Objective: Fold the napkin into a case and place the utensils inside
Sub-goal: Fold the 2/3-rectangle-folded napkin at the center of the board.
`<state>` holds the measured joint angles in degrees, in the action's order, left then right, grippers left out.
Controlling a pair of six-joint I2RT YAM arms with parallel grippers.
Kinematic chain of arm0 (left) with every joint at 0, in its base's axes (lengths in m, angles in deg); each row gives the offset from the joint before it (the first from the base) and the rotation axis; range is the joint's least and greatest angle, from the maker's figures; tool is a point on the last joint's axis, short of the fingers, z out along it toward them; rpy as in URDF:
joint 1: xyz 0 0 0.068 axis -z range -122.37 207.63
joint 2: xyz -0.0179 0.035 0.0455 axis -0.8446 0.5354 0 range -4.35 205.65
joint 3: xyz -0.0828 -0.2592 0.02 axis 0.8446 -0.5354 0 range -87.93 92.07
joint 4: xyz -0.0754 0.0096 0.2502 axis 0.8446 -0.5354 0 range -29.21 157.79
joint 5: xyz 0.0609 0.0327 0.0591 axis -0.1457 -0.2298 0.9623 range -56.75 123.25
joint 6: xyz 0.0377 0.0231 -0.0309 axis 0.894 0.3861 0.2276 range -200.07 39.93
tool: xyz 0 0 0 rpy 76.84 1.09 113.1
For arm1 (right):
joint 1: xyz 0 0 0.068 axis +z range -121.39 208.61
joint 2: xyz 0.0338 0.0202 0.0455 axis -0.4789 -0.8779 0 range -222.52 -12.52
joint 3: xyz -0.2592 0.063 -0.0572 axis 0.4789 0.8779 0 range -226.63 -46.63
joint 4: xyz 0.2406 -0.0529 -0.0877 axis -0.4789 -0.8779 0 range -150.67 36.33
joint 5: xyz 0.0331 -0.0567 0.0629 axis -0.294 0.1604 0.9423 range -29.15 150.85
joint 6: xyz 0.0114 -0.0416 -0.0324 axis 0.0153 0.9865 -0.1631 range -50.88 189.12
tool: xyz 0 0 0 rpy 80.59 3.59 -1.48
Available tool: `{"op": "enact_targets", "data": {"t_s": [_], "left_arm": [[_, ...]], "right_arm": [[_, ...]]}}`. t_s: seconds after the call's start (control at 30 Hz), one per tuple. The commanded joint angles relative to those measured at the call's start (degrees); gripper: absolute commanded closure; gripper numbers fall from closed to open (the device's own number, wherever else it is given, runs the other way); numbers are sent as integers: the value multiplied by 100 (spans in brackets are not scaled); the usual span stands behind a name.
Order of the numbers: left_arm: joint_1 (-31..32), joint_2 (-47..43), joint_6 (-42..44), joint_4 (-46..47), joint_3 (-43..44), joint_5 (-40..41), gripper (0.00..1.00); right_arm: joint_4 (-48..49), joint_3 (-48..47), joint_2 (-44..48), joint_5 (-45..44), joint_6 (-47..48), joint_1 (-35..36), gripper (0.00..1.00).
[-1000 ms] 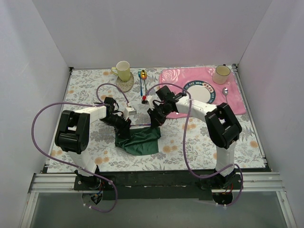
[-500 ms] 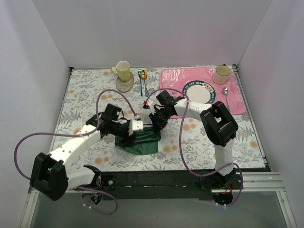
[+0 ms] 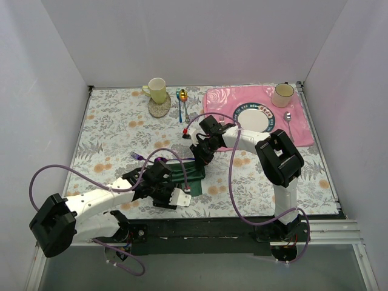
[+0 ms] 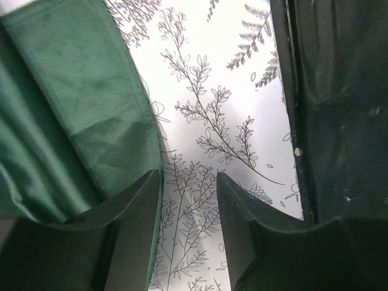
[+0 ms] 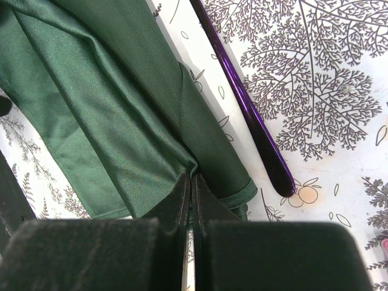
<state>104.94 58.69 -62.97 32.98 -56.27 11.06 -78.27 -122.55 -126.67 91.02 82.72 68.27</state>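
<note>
1. We're seeing the dark green napkin [image 3: 193, 173] lying bunched and part-folded on the floral table [image 3: 109, 121], front-centre, btwn the two arms.
2. L arm [image 3: 91, 203] is reaching in low from the near-left. Its jaws are standing spread w/ only bare tablecloth in the gap. The napkin is lying just beside the L-hand finger [image 4: 136, 230].
3. R arm [image 3: 248, 136] is coming in from the far right. Its jaws are pressed together, pinching a fold at the napkin's edge where the creases are converging.
4. A purple handle [image 5: 254, 127] is lying on the table just beside the napkin, apart from it. Whether it's the spoon's or the fork's, we can't tell.
5. The purple fork [image 3: 136, 156] is showing its tines left of the napkin, on the table.
6. Far side: a yellow mug [image 3: 157, 90] is sitting on a coaster, w/ blue and gold spoons [image 3: 181, 100] next to it. A plate [image 3: 254, 118] and a cup [image 3: 282, 94] are resting on the pink placemat [image 3: 224, 100].
</note>
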Motion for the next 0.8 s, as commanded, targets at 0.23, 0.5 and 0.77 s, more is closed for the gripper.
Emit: {"op": "enact_targets", "data": {"t_s": [0.23, 0.5, 0.77], "left_arm": [[296, 50, 293, 1248, -503, 1077, 67], [296, -196, -152, 1345, -293, 744, 100], [-1036, 347, -972, 967, 489, -346, 100]], "right_arm": [[52, 77, -46, -222, 186, 24, 99], [43, 42, -46, -205, 213, 24, 99], [8, 42, -20, -214, 283, 24, 99]]}}
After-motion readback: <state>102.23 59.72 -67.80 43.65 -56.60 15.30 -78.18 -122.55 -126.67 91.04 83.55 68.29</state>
